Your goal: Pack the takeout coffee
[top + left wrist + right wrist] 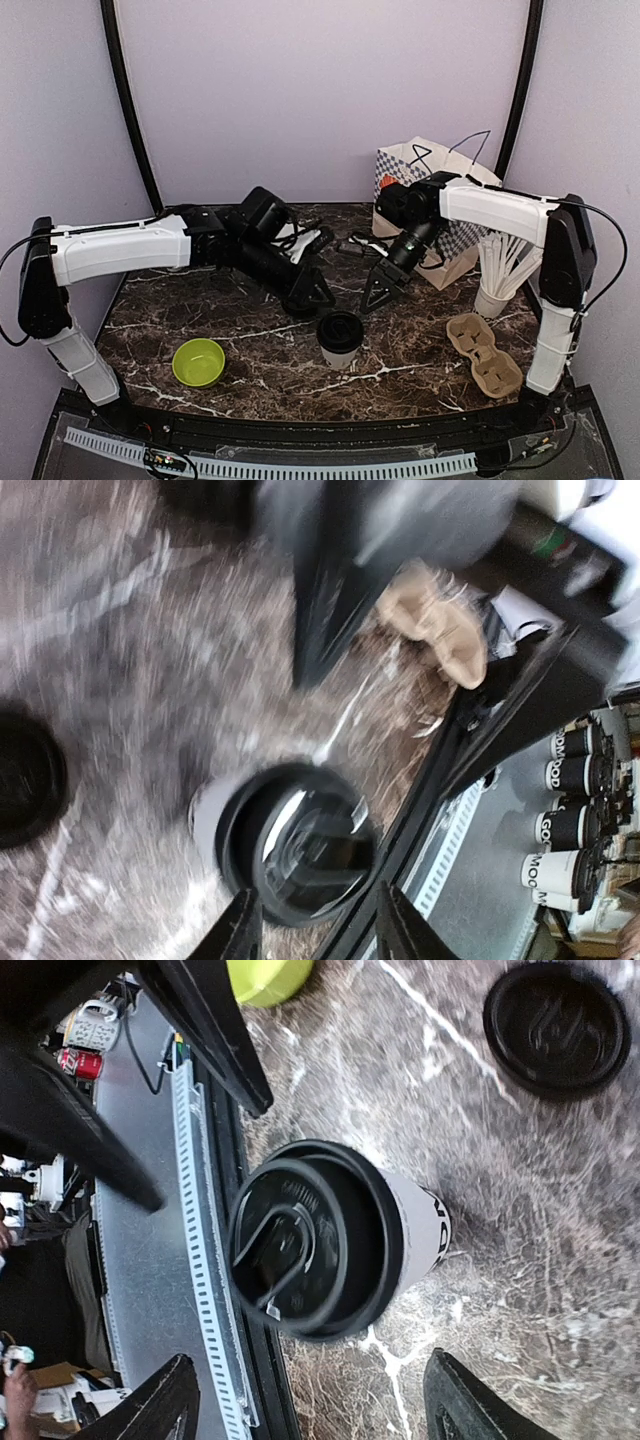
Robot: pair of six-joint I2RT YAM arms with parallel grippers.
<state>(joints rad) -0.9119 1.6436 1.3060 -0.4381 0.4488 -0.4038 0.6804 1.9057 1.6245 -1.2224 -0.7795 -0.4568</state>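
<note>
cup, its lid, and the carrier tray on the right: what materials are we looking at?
Cup: looks like paper, with a matte white wall and black printing on it.
Lid: likely moulded plastic, black, with a slight sheen on the raised rings.
Carrier tray: probably moulded pulp, dull tan with a rough, fibrous look.

Coffee cup (340, 338) on the bench (260, 385), between bowl (198, 361) and cup carrier (484, 353)
Bowl lies to its left, cup carrier to its right; straw cup (490, 298) stands behind the carrier, paper bag (445, 225) farther back; left end effector (310, 297) and right end effector (383, 290) hang just behind the coffee cup
</note>
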